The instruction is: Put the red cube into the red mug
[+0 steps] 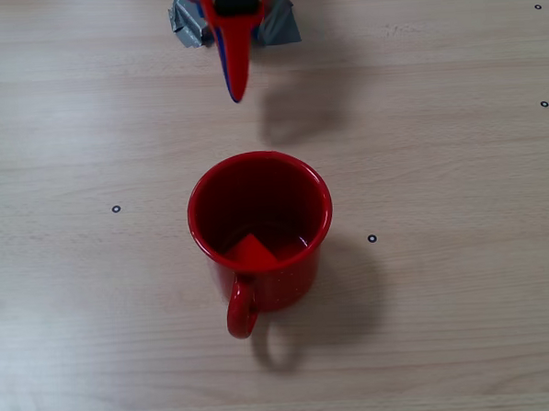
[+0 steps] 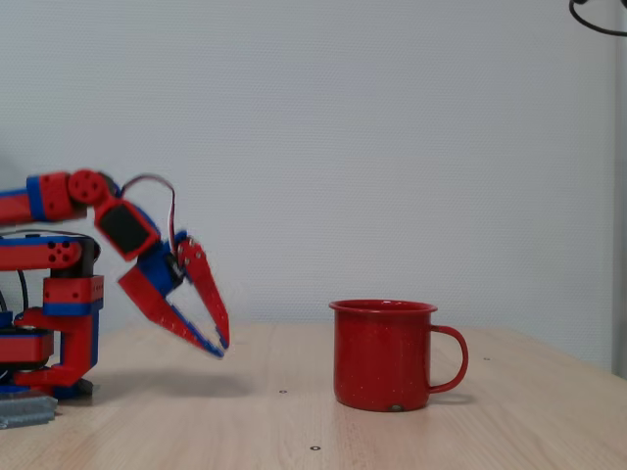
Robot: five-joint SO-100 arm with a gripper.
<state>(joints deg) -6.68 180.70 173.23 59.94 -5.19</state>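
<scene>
The red mug (image 1: 260,232) stands upright in the middle of the wooden table, its loop handle pointing toward the near edge in a fixed view from above. The red cube (image 1: 250,251) lies inside it on the bottom, near the handle side. From the side, the red mug (image 2: 384,353) hides the cube. My red-and-blue gripper (image 1: 236,92) hovers above the table behind the mug, well clear of it. Seen from the side, the gripper (image 2: 221,345) points down toward the table with fingertips close together and nothing between them.
The arm's base (image 2: 49,333) stands at the left of the side view, on grey tape (image 1: 281,26). Small black dot marks (image 1: 371,238) are scattered over the table. A plain wall rises behind.
</scene>
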